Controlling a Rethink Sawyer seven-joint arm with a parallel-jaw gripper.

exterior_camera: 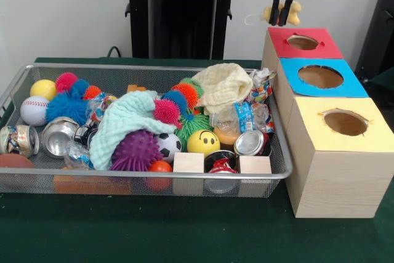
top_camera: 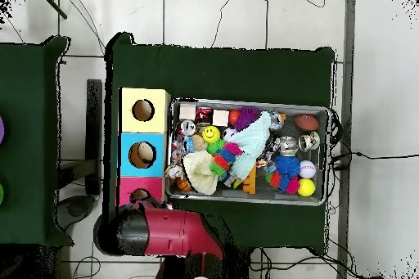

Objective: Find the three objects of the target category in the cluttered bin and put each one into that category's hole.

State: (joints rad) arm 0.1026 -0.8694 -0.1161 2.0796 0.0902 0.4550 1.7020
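Note:
My gripper [exterior_camera: 282, 18] hangs at the top right, just behind and above the red box's hole [exterior_camera: 303, 42]. Its black fingers [exterior_camera: 274, 10] are shut on a small pale yellow lumpy toy [exterior_camera: 295, 10] that sticks out on both sides. In the overhead view the red arm [top_camera: 168, 231] covers the gripper and part of the red box [top_camera: 129, 187]. The blue box [exterior_camera: 320, 77] and yellow box [exterior_camera: 345, 122] stand in a row in front of the red one, each with a round hole in its top.
The wire mesh bin [exterior_camera: 154, 178] beside the boxes holds several balls, spiky toys, crushed cans, wooden blocks, a mint cloth [exterior_camera: 126, 121] and a cream cloth [exterior_camera: 225, 84]. A smiley ball [exterior_camera: 203, 141] lies near its front. Green cloth covers the table.

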